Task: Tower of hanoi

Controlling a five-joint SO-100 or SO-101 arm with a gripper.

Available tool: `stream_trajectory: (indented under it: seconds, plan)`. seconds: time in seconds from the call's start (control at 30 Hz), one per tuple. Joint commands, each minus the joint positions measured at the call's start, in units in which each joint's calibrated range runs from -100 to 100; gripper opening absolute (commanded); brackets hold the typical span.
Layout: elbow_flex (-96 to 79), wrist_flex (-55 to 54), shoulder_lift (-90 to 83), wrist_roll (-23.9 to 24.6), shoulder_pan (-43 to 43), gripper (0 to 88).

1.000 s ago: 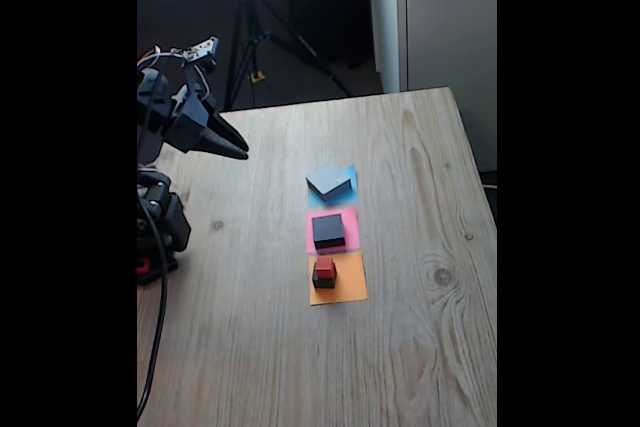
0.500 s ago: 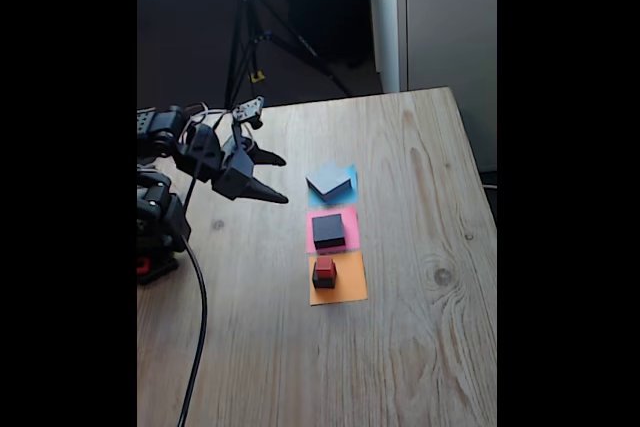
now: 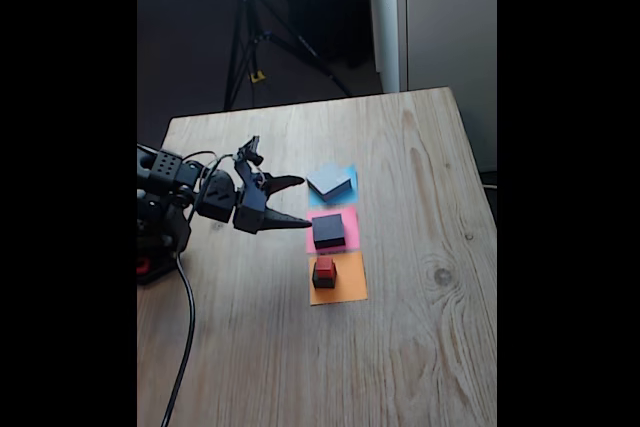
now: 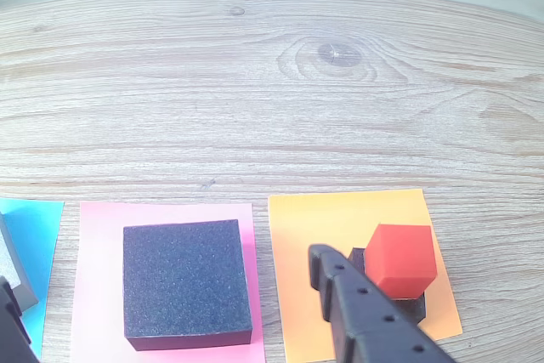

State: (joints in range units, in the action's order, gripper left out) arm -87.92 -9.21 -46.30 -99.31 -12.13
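Gripper [image 3: 296, 200] jaws apart, empty, at 9 o'clock of black block [image 3: 328, 231] on pink paper [image 3: 349, 219]. Grey block [image 3: 329, 182] at 12; red cube [image 3: 325, 266] on small dark block [image 3: 323, 280] at 6.

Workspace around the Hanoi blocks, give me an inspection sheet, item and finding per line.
Surface: wooden table, knots and grain visible.
Job's things: grey block on blue paper; black block on pink paper; red cube atop small dark block on orange paper.
Clutter: nothing seen.
Grippers: pincer open, hovering beside the pink paper, holding nothing.
Cables: black cable trailing from the arm base across the table.
Surroundings: tripod behind the table, pale panel.
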Motion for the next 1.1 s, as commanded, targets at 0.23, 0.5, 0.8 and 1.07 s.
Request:
stream_trajectory:
  seconds: [0.23,0.5,0.8,1.07]
  plan:
    - [-2.99,-21.91,13.98,-0.69,-1.2,44.3]
    - [-3.81,-35.19,27.53,-0.69,-1.7,44.6]
    - [-1.81,-46.84,41.46,-0.69,-2.45,44.7]
    - [1.65,-52.59,50.24,-0.69,-2.62,45.3]
